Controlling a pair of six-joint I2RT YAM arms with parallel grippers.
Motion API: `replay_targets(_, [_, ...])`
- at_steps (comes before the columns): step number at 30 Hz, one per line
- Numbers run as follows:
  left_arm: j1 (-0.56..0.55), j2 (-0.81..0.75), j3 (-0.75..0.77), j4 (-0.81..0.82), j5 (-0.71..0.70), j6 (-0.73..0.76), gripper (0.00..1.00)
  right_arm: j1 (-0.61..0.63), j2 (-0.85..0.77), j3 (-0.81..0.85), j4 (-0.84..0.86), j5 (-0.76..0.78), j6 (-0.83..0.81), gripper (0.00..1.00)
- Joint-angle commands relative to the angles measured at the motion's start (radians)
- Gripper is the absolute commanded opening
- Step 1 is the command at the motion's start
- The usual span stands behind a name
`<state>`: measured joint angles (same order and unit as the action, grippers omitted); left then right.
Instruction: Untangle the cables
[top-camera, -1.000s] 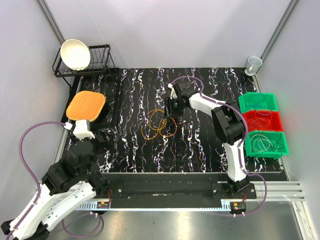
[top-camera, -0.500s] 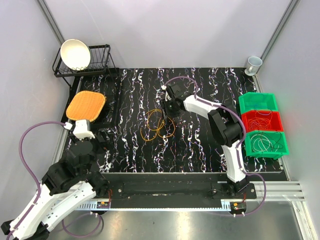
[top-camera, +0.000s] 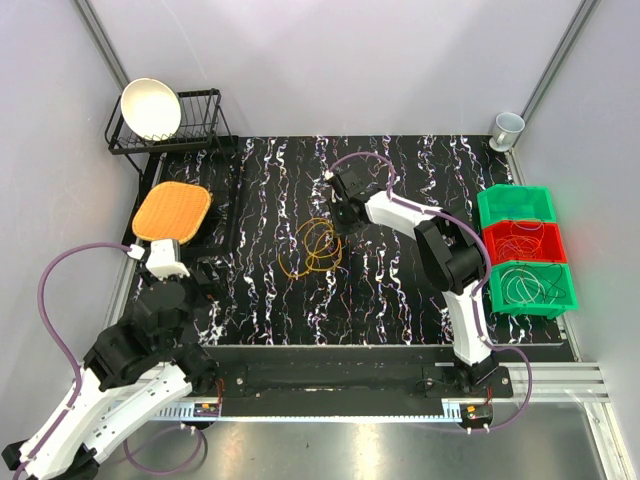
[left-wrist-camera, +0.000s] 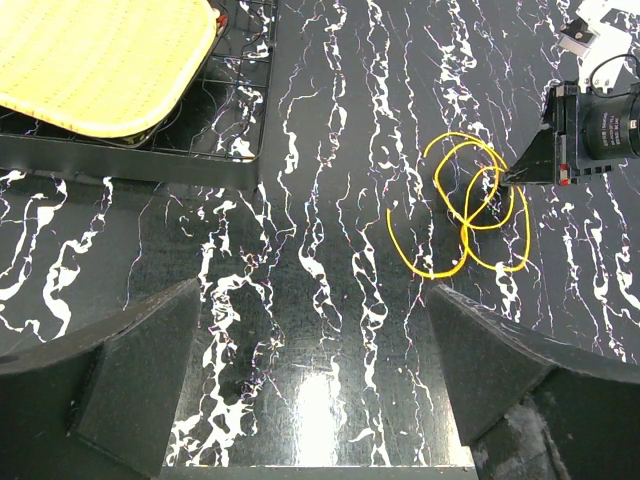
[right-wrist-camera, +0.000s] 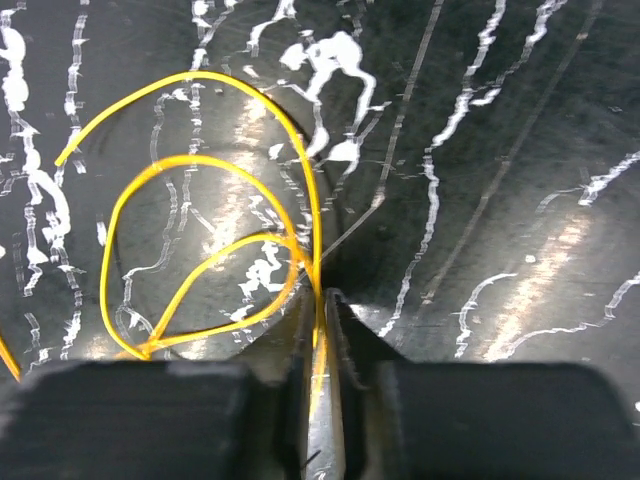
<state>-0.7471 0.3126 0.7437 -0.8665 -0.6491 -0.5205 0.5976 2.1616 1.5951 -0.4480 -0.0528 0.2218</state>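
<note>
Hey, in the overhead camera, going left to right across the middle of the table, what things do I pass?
orange woven mat → yellow cable → red bin

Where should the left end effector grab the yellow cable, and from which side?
Probably the lower-left outer arc of the yellow cable, coming straight down from the left. That arc lies flat as a single strand, clear of the crossings and opposite the right end effector, which pinches the other side.
</note>
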Motion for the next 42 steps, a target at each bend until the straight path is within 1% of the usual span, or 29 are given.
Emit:
replay_targets(1, [0.006,0.008,0.000,0.046,0.016,0.016,0.99,0.010,-0.025,0.028,-0.006,0.080,-0.002,0.07])
replay_targets(3, [0.006,0.008,0.000,0.046,0.016,0.017,0.99,0.010,-0.029,0.028,-0.008,0.087,-0.002,0.01])
replay_targets(4, [0.006,0.008,0.000,0.044,0.016,0.017,0.99,0.011,-0.029,0.028,-0.008,0.087,-0.002,0.00])
replay_targets(13, [0.009,0.005,0.000,0.046,0.016,0.017,0.99,0.010,-0.052,0.020,-0.001,0.080,-0.001,0.00])
replay_targets(17, [0.011,0.003,0.000,0.044,0.019,0.019,0.99,0.011,-0.112,-0.029,0.035,0.097,0.002,0.00])
replay_targets(21, [0.011,0.005,0.000,0.047,0.022,0.019,0.99,0.010,-0.216,-0.121,0.153,0.068,0.005,0.00])
replay_targets(22, [0.012,0.003,0.000,0.047,0.022,0.019,0.99,0.011,-0.241,-0.167,0.179,0.058,0.002,0.00])
replay_targets(26, [0.011,0.000,-0.001,0.047,0.025,0.019,0.99,0.013,-0.392,-0.286,0.316,0.019,0.001,0.00])
replay_targets(32, [0.011,-0.004,-0.001,0.049,0.026,0.020,0.99,0.011,-0.538,-0.426,0.491,-0.019,-0.002,0.00])
replay_targets(36, [0.012,-0.003,-0.001,0.049,0.028,0.020,0.99,0.013,-0.575,-0.466,0.552,-0.051,-0.001,0.00])
replay_targets(42, [0.011,0.002,0.000,0.049,0.031,0.020,0.99,0.013,-0.637,-0.533,0.620,-0.061,-0.004,0.00])
